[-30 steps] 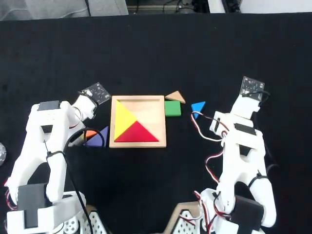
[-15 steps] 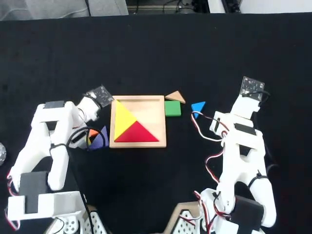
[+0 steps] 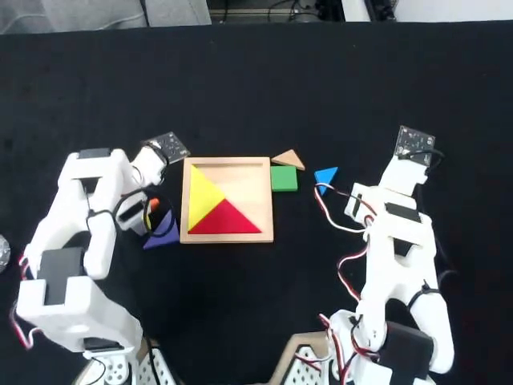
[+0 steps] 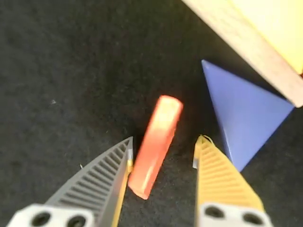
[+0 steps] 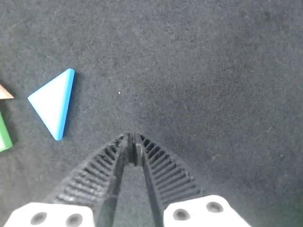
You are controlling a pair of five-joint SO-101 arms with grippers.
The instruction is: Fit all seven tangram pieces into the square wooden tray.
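Standing on its thin edge on the black cloth (image 4: 71, 71), the small orange wooden tangram piece (image 4: 154, 142) sits between the spread, unclamped fingers of the left gripper (image 4: 164, 141). It is near the violet-blue wooden triangle (image 4: 244, 113) lying beside the square wooden tray (image 4: 246, 52). Judged light, rigid, smooth and liable to topple; best gripped across its flat faces, mid-length. The right gripper (image 5: 131, 142) is closed on nothing.

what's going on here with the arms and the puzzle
Two arms are filling a tangram tray. The yellow triangle and red triangle are in. The left end effector is open around the orange piece, which stands on edge beside the purple triangle, just outside the tray. The right end effector is shut over bare cloth near the blue triangle; the green square and tan triangle wait by the tray.
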